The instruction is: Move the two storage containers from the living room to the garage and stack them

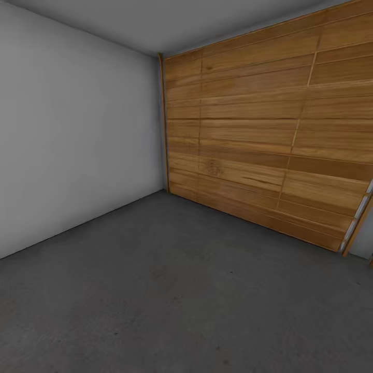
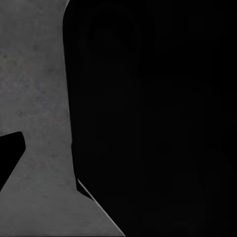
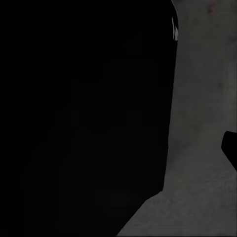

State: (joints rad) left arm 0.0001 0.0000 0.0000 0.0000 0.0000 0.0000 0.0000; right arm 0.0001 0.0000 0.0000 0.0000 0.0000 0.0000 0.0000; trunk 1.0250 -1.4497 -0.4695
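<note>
The robot is standing in the garage and is facing the wide plank door point(image 1: 259, 140), which I am taking as the landmark. To the left of the door a plain grey-white wall point(image 1: 77, 134) is meeting it at a corner. In front of the door the dark concrete floor point(image 1: 176, 290) is spreading out toward the robot.

The two storage containers are not appearing in any of these pictures, so I cannot say where they are. My guess is that they are waiting in the living room, or sitting somewhere outside the camera's look.

In each wrist view a big black shape is covering most of the picture, with a strip of the grey floor beside it. I cannot tell if these shapes are part of the robot body. I also cannot tell if the left claw or the right claw is spread or pressed together.

What could be going wrong from here: the robot is looking at a corner far from any container, so it may be losing time. Also, with the wrist views so blocked, an arm may be hitting the body or the door during turning.
</note>
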